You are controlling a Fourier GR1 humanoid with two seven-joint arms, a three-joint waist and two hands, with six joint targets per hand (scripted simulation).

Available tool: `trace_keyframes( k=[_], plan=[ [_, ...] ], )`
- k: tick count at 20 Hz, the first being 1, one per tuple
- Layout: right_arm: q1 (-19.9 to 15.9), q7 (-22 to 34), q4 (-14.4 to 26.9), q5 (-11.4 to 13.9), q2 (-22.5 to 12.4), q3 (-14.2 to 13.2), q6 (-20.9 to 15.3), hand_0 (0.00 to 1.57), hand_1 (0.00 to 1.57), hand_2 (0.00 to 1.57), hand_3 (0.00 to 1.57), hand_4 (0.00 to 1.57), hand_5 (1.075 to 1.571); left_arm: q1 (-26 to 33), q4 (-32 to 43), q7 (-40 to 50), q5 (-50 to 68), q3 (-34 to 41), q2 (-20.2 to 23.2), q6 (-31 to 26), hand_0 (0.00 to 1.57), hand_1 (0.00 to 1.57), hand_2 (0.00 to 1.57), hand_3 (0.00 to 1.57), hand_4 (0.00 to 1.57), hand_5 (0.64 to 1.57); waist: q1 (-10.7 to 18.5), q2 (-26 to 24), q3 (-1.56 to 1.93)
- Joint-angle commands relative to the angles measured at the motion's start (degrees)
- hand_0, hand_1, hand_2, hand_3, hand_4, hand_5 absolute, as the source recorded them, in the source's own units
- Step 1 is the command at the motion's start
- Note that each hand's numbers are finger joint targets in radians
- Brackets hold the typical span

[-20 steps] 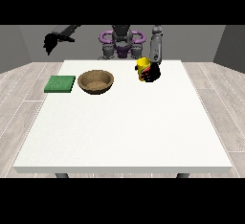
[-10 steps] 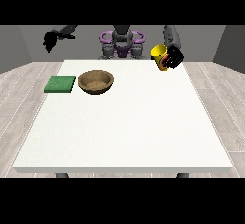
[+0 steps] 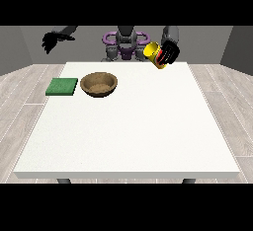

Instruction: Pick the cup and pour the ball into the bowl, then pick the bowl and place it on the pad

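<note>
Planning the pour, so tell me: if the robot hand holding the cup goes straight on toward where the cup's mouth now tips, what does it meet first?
Probably the bowl: the cup in the robot hand tips toward the view's left, and nothing shows between. Depth is unclear, so it might pass behind the bowl.

The robot's torso is grey, with rounded purple rings at both shoulders and purple trim lower on the chest. A dark grey neck column rises at centre. The forearm at the view's right is grey. Both hands are black: one at the view's left, one at the right.
</note>
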Motion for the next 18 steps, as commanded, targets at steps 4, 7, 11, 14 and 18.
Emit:
trace_keyframes(
  k=[4,7,11,14,18],
  plan=[
    [-1.4,-0.8,2.4,0.3,-1.7,0.1,2.1,0.00,0.00,0.00,0.00,0.00,1.570,-7.4,1.9,15.4,-15.9,-8.7,-2.3,2.6,1.52,1.52,1.57,1.57,1.57,1.211,-1.7,-0.6,0.06],
    [-1.1,0.7,4.6,-0.9,-3.0,-1.1,3.0,0.00,0.00,0.00,0.00,0.00,1.570,-9.1,3.0,20.5,-24.1,-14.4,-3.2,1.1,1.55,1.55,1.57,1.57,1.57,1.203,-1.3,-3.5,0.12],
    [-0.9,-0.9,6.0,1.3,-0.8,0.2,1.1,0.00,0.00,0.00,0.00,0.00,1.571,-12.3,3.9,26.2,-33.5,-21.7,-7.6,-2.8,1.51,1.51,1.57,1.57,1.41,1.378,-1.1,-3.9,0.11],
    [-3.2,0.4,7.0,-1.6,-4.5,-2.0,4.3,0.00,0.00,0.00,0.00,0.00,1.571,-12.8,5.1,26.5,-38.6,-26.9,-10.2,-7.2,1.48,1.48,1.57,1.57,1.57,1.204,-1.9,-3.6,0.09],
    [-3.3,-1.6,7.5,0.4,-1.7,0.0,3.3,0.00,0.00,0.00,0.00,0.00,1.570,-16.7,7.4,27.8,-46.6,-33.4,-10.9,-13.3,1.51,1.51,1.57,1.57,1.57,1.042,-2.2,-2.5,0.10]
  ],
)
